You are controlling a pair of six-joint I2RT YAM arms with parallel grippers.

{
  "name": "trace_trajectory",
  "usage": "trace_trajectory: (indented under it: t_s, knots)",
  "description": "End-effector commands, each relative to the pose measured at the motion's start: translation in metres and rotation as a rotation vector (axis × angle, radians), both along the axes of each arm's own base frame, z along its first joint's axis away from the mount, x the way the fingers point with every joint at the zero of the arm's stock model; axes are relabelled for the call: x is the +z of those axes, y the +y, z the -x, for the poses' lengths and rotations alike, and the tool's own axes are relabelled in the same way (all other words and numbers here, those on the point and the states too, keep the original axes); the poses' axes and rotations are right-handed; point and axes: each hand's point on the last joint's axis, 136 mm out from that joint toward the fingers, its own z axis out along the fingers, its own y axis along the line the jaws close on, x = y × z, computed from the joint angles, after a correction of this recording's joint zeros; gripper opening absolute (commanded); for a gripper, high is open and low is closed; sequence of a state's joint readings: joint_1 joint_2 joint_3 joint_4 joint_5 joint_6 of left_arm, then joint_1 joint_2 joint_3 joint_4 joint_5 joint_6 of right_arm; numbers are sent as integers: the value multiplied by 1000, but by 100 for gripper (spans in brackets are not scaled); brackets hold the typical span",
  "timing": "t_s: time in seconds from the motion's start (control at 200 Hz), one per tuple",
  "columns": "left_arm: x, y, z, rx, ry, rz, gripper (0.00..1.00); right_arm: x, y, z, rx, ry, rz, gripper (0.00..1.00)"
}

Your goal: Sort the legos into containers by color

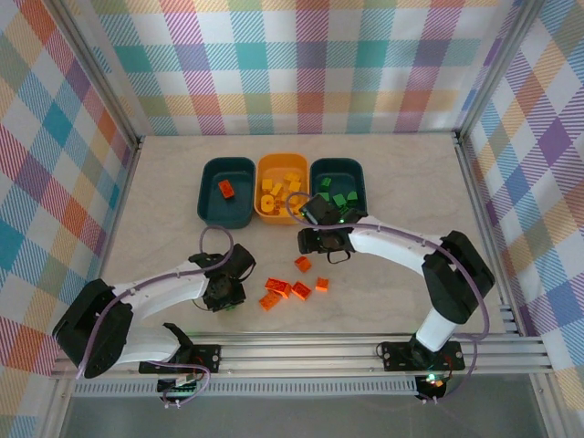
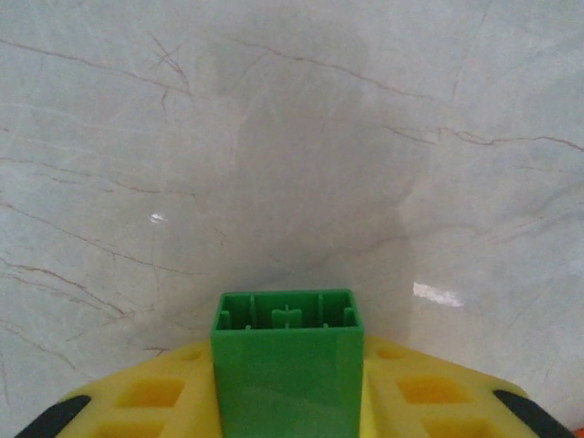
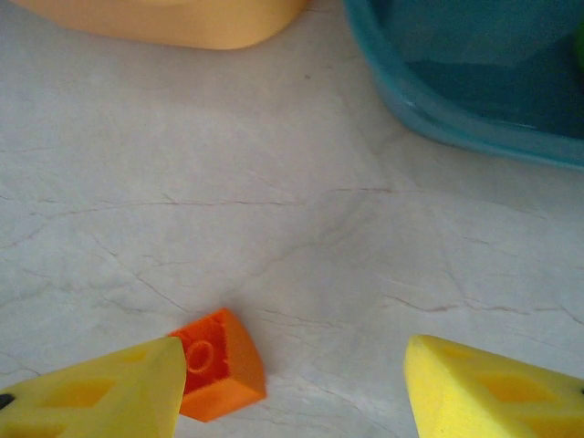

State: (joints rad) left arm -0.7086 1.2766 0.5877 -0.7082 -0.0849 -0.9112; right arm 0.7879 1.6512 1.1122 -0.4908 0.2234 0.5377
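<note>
Green lego, light, rigid and slick, is seemingly sitting pinched across flat sides in the left gripper, while the right gripper is gaping empty.

Three tubs stand in a row: one yellow-orange tub between two dark teal tubs. The left teal one holds one orange-red brick, the right about four green bricks. Nearer than the yellow-orange tub are roughly five loose orange-red bricks.
</note>
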Motion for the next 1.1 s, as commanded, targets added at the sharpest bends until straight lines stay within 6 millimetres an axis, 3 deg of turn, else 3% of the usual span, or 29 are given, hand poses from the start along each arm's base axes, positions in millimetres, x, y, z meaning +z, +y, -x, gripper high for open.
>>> trace_trajectory:
  t_s: [0.0,0.15,0.325,0.455,0.57,0.735,0.86,0.955,1.095]
  knots:
    - [-5,-31,-21,-56,-71,100,29,6,-17,-1,-18,-21,13,65]
    - [15,-35,-35,-101,-116,82,26,11,-31,-4,-44,-34,7,65]
    - [71,-53,-76,-195,-267,69,26,16,-65,-5,-112,-40,15,65]
    - [104,-89,-115,-267,-347,106,26,17,-95,-6,-195,-24,-26,65]
    - [124,-138,-153,-335,-396,199,26,12,-114,-3,-263,-10,-61,65]
    - [136,-210,-209,-432,-416,288,26,5,-133,9,-327,16,-76,65]
    - [142,-254,-250,-481,-437,316,26,12,-149,19,-361,3,-82,66]
    - [138,-270,-271,-494,-437,309,25,22,-159,24,-376,-17,-79,66]
    - [125,-285,-286,-498,-422,317,27,32,-166,30,-391,-45,-91,67]
